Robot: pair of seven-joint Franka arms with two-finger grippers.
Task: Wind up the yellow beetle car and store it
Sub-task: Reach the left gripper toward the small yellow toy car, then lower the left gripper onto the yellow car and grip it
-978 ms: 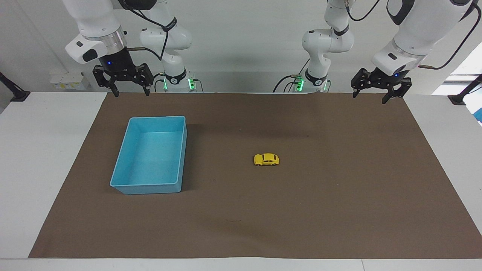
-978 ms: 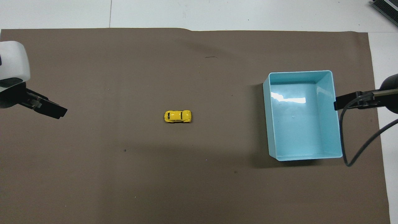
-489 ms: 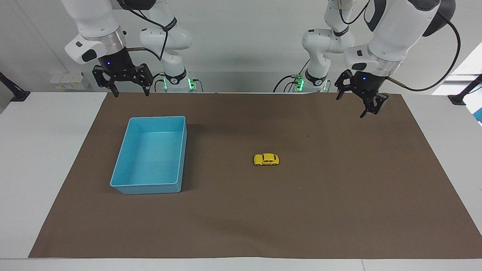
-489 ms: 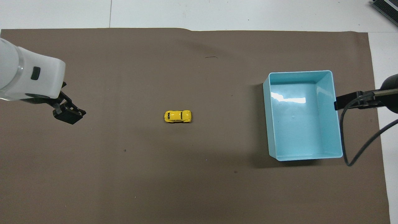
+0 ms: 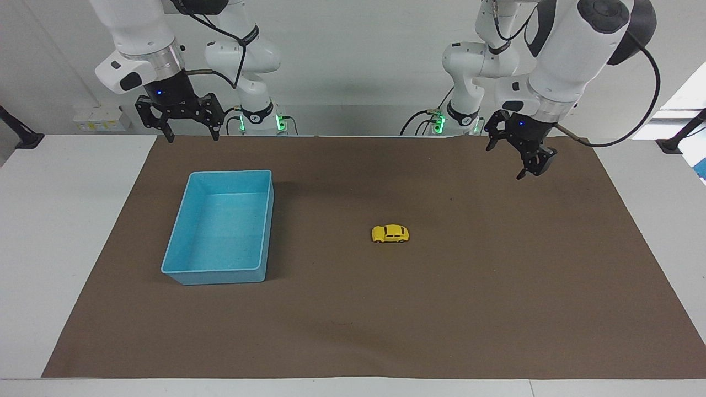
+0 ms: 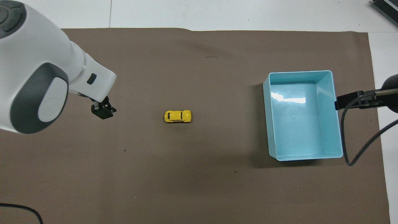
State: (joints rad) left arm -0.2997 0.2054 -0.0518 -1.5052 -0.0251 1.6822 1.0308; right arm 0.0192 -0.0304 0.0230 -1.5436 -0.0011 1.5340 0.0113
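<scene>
two arms hang over a brown mat (image 5: 496, 309) on a white table (image 5: 60, 220). left gripper (image 5: 517, 154), jaws apart, is up over the mat at its own end; it should drop squarely over the yellow beetle car (image 5: 390, 234), mid-mat beside the light blue bin (image 5: 267, 220). right gripper (image 5: 187, 122) waits, jaws apart, above the mat's edge by the bin.
</scene>
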